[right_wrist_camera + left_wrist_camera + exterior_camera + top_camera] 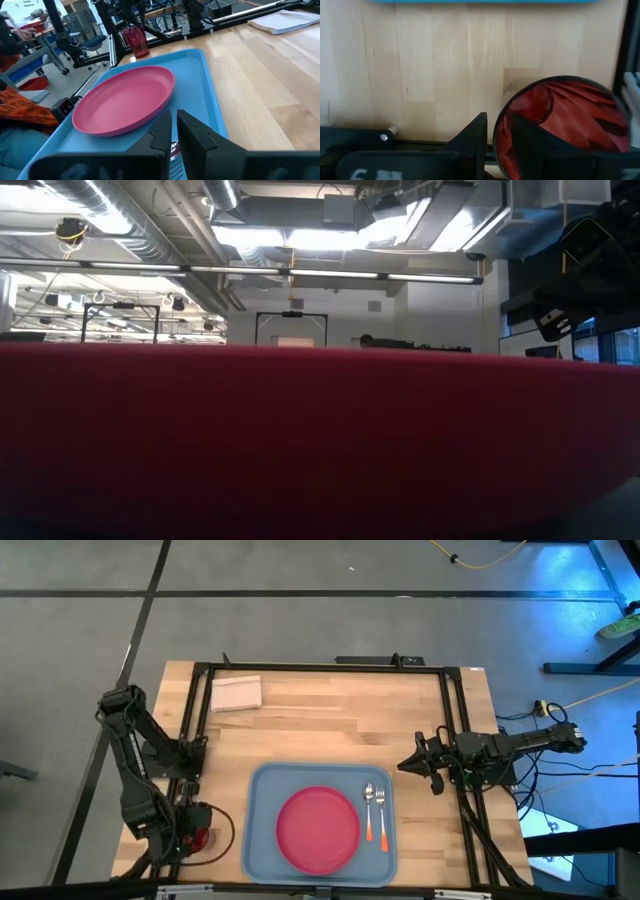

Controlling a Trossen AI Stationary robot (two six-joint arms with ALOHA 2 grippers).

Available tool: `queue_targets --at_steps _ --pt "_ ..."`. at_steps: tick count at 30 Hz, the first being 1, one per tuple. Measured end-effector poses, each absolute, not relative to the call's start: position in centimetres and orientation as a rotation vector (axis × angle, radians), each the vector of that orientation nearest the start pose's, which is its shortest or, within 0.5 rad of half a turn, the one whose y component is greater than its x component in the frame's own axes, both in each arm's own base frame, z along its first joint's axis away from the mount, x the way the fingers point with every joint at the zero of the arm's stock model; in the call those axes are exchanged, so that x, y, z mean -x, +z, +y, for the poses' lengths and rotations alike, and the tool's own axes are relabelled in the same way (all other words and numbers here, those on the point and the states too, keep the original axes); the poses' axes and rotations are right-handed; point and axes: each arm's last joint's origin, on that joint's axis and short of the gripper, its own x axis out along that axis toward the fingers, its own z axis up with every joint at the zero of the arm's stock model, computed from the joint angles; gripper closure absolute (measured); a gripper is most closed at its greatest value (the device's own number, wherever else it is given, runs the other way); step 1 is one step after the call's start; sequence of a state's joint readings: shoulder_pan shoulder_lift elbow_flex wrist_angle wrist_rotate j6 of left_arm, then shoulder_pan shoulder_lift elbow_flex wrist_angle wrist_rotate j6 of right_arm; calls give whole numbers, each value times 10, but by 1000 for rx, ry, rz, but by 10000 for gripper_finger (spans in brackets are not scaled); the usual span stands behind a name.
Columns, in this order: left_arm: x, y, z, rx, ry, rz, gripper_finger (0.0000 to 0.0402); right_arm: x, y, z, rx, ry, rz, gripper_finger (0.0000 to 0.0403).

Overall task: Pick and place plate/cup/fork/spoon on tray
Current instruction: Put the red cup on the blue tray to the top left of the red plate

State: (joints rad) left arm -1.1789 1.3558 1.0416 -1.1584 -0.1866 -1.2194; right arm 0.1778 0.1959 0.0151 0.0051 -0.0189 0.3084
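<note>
Tray [262, 840] on desk [330, 710]: plate [317, 829], fork [368, 810], spoon [380, 812]. Left gripper [197, 838] fingers part open around rim of cup [200, 839] off-tray. Right gripper [408, 765] fingers nearly closed, empty.

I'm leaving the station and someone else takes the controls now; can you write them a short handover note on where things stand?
Left gripper: at the table's near left corner, part open around the rim of the cup, which is off the tray.
Right gripper: waiting at the right edge of the table, just off the tray's far right corner, fingers close together and holding nothing.
Done: the plate lies in the middle of the tray; the spoon and the fork lie side by side to its right, on the tray.
Left: carry the cup over and set it on the tray.
</note>
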Motion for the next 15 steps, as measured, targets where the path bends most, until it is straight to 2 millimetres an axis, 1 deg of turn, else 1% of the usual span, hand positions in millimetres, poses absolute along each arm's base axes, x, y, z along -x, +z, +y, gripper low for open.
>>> queue_targets --at_steps 7,11,15 --pt "-94 231 -216 -2 63 1403 324 -106 153 20 -294 167 205 368" --pt "-97 219 -222 -41 96 1398 324 -106 153 20 -293 168 205 368" --pt "-102 214 -222 -55 134 1400 324 -106 153 20 -293 167 205 368"
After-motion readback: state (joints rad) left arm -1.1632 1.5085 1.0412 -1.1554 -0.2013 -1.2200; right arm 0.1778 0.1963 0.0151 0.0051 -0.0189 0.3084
